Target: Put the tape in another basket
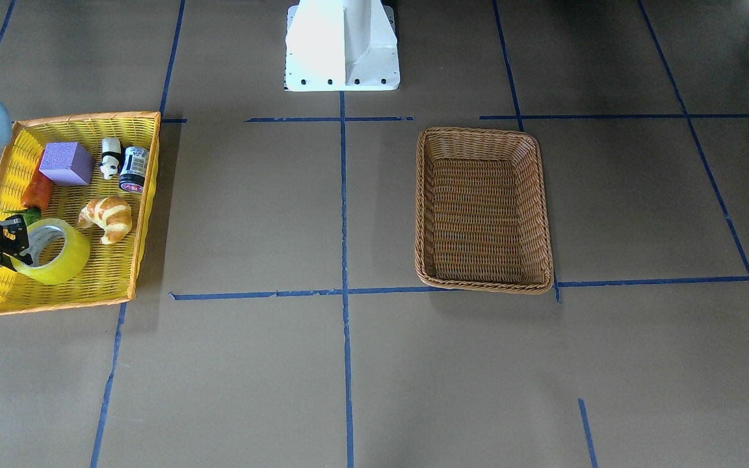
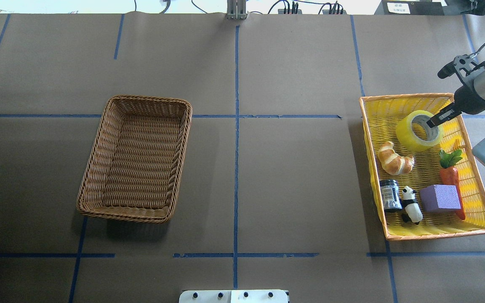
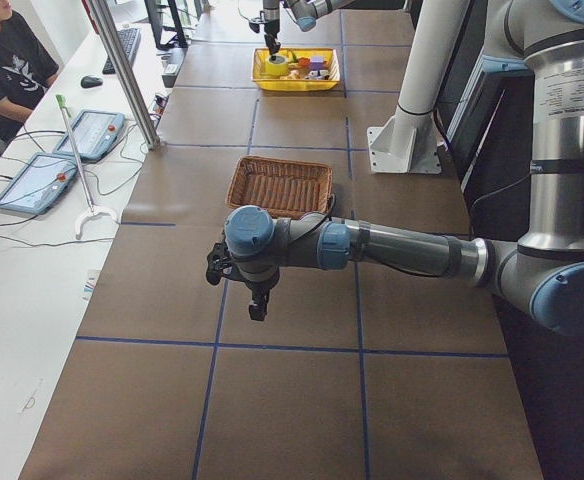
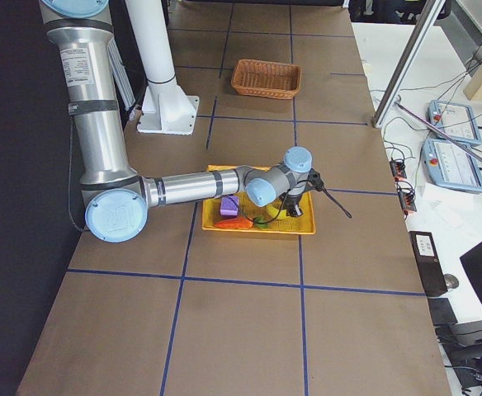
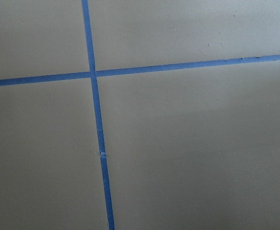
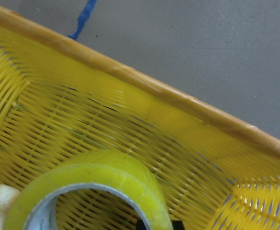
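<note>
My right hand [image 2: 431, 123] clamps the tape [image 2: 409, 139] by its wall in the yellow tray [image 2: 406, 97]; carrying it to the basket [image 2: 150, 99] remains.

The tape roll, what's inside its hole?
One finger of the right claw pokes into the tape's hole, and the yellow tray's weave shows through it. The spot under that finger is covered, so I can't see it.
</note>
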Motion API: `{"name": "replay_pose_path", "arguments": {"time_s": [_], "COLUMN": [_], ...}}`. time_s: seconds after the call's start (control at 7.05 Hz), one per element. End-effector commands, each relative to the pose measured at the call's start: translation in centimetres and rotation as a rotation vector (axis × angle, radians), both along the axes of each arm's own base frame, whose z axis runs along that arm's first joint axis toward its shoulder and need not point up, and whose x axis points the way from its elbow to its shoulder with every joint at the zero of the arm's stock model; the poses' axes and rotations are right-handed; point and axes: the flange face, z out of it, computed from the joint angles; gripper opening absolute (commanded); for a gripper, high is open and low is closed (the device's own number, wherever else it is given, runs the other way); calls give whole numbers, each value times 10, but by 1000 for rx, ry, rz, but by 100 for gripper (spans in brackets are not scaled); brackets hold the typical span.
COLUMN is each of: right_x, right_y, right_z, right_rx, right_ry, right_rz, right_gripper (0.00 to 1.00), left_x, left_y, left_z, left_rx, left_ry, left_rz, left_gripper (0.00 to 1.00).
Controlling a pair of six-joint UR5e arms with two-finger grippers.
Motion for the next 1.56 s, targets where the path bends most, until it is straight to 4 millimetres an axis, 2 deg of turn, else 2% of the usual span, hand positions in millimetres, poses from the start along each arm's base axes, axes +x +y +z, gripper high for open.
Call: {"name": "replay_pose_path", "arguments": {"time_s": [0.0,0.14,0.28,0.43,0.57,0.71,0.99,1.14,1.28,1.42], "right_x": [19,20,18,1,-24,-42,-70,-86,-90,-90], "right_y": [5,15,26,42,60,74,99,115,129,136], "right_z": [-65,-107,-141,-165,-179,-185,-219,-232,-238,-240], "right_rx": [-52,-153,-227,-322,-337,-328,-352,-360,-358,-489], "right_ry": [-113,-181,-249,-335,-432,-509,-618,-670,-737,-769], "right_rz": [103,207,253,267,247,216,149,100,64,87], "right_gripper": [0,0,0,0,0,0,0,0,0,0], "left_x": [0,3,9,19,32,53,109,136,168,186], "left_y": [-1,-4,-5,-9,-12,-17,-31,-29,-26,-26], "left_z": [-8,-27,-51,-74,-97,-121,-198,-237,-270,-304], "left_rx": [16,-31,-75,-57,-75,-88,-118,-97,-149,-143], "left_ry": [2,30,91,186,268,303,400,462,509,555], "left_rz": [-1,-56,-104,-111,-127,-150,-160,-131,-118,-141], "left_gripper": [100,100,100,100,100,100,100,100,100,100]}}
